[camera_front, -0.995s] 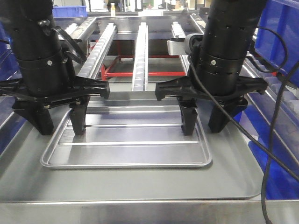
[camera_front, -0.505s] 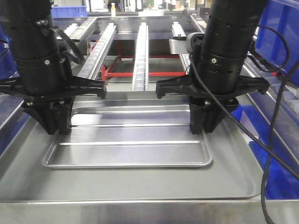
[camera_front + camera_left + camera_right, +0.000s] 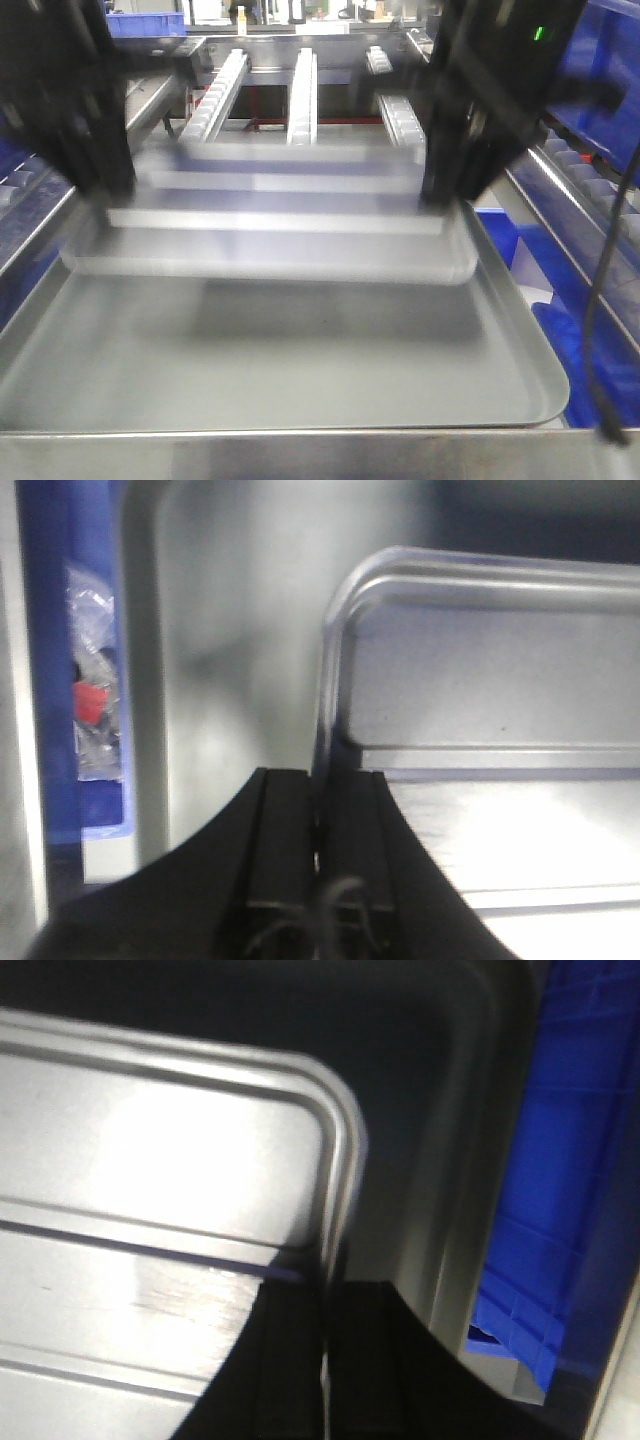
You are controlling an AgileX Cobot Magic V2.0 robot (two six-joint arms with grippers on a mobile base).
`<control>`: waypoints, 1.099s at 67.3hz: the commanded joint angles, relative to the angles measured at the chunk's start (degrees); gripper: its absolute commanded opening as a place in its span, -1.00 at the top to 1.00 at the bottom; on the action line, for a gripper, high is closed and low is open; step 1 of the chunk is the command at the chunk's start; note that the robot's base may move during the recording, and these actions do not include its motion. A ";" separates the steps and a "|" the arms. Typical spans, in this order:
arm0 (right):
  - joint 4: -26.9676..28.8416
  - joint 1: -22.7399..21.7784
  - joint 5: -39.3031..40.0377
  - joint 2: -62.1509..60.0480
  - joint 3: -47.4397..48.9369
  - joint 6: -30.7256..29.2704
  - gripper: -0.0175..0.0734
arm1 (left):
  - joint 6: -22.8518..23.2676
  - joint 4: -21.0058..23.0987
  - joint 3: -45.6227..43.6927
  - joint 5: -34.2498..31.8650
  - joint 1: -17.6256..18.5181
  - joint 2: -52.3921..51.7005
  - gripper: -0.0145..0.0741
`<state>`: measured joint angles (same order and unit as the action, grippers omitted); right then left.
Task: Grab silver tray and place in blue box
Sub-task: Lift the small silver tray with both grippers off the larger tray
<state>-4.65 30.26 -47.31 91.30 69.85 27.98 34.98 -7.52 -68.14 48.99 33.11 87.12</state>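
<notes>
The wrist views show what the blurred front view hides: the left tool [image 3: 318,820] is closed tight on the left rim of the silver tray [image 3: 480,680], the right tool [image 3: 325,1360] grips its right rim the same way, and the blue box [image 3: 560,1210] stands just beside the dull grey tray [image 3: 430,1220]. From the front, the silver tray hangs in the air over this larger smooth tray (its shadow lies there), which rests on the near end of a metal roller-rail frame [image 3: 300,90]. The silver tray is shiny, with rounded corners, a raised rim and long ridges.

Metal roller-rail frame [image 3: 300,90] with a large dull grey smooth-bottomed tray [image 3: 300,375] at its near end
</notes>
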 commanded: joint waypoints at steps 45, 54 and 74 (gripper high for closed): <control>-13.21 4.89 -14.56 -12.99 8.79 3.10 0.49 | 4.84 -11.11 -15.02 16.97 10.87 -7.26 0.89; -13.28 4.89 -14.62 -12.99 8.79 3.10 0.49 | 4.63 -11.22 -15.02 17.11 10.87 -7.26 0.89; -13.28 4.89 -14.88 -12.99 8.79 3.10 0.49 | 4.63 -10.62 -15.02 17.93 10.87 -7.26 0.89</control>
<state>-13.44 35.28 -61.93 80.52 76.81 32.27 40.16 -14.86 -81.30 66.19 43.67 81.88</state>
